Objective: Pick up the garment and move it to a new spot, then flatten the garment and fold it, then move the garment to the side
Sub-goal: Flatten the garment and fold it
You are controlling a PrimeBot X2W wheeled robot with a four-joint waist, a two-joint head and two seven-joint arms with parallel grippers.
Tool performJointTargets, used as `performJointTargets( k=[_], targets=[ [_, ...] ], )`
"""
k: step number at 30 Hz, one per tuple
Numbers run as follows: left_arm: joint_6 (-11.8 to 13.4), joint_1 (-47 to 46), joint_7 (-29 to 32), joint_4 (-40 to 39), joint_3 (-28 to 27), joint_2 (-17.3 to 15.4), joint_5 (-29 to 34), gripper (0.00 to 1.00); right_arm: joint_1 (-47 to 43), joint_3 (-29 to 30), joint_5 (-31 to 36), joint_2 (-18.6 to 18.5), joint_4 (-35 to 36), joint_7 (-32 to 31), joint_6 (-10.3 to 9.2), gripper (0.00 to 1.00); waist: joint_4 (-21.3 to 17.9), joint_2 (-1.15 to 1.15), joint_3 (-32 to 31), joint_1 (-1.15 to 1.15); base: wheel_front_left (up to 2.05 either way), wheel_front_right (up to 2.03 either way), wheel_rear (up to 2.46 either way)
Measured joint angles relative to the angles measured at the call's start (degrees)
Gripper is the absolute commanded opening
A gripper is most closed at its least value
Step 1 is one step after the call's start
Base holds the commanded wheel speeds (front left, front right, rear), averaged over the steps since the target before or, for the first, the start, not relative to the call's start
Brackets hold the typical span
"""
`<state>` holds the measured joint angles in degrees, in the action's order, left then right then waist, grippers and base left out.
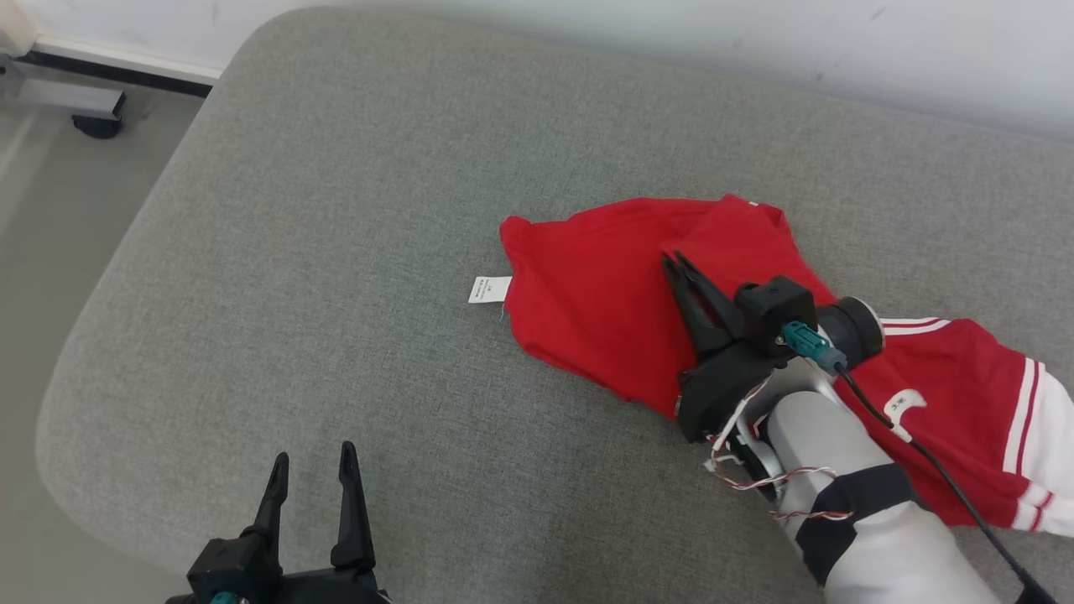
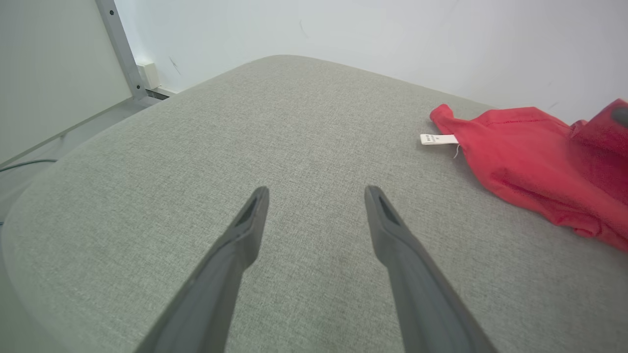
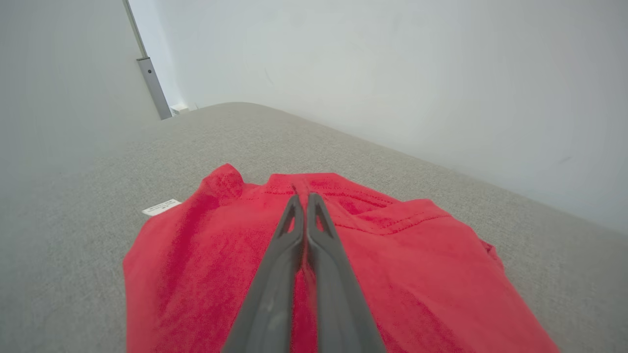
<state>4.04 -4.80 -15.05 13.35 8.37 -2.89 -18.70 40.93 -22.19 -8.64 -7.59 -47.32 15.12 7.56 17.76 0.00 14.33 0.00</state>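
Observation:
The garment is a red top with white-striped trim, lying crumpled on the right half of the grey cushion. A white label sticks out at its left edge. My right gripper lies low over the middle of the garment, fingers pressed together where a fold of red cloth begins, pinching it. In the right wrist view those shut fingertips rest on the garment. My left gripper stands open near the cushion's front edge, well left of the garment, with nothing between its fingers.
The cushion's rounded left edge drops to a pale floor, where a metal frame foot stands at the far left. A white wall runs along the back. Bare cushion lies left of the garment.

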Motion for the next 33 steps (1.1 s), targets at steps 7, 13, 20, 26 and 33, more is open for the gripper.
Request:
performJointTargets(
  k=[7,13,20,26,33],
  targets=[
    [-0.55,0.73,0.0,0.34,-1.05,-0.02,1.16,1.0,-5.98,-7.64,-5.98,1.85,15.94,0.0,0.0,0.0,-1.05,0.0,-2.78,-0.01,0.0,0.0,0.0],
    [-1.08,1.37,0.0,0.69,-1.93,-0.03,1.94,1.0,-10.98,-20.26,-12.95,1.1,20.37,0.0,0.0,0.0,-2.04,0.0,-5.5,-0.01,0.0,0.0,0.0],
    [-1.35,2.33,0.0,1.2,-2.52,-0.01,2.46,1.0,-10.96,-27.76,-23.04,-0.52,18.63,0.0,0.0,1.0,-3.76,0.0,-7.13,-0.01,0.0,0.0,0.0],
    [-1.52,2.97,0.0,1.6,-4.6,0.0,3.54,1.0,-13.16,-14.51,-18.04,-1.33,20.19,0.0,0.0,1.0,-6.16,0.0,-8.42,-0.01,0.0,0.0,0.0],
    [-1.59,3.75,0.0,1.65,-6.5,-0.01,5.1,1.0,-21.8,2.54,-9.35,-0.8,21.63,-0.01,0.0,1.0,-10.15,-0.01,-10.13,-0.01,0.0,0.0,0.0]
  ],
)
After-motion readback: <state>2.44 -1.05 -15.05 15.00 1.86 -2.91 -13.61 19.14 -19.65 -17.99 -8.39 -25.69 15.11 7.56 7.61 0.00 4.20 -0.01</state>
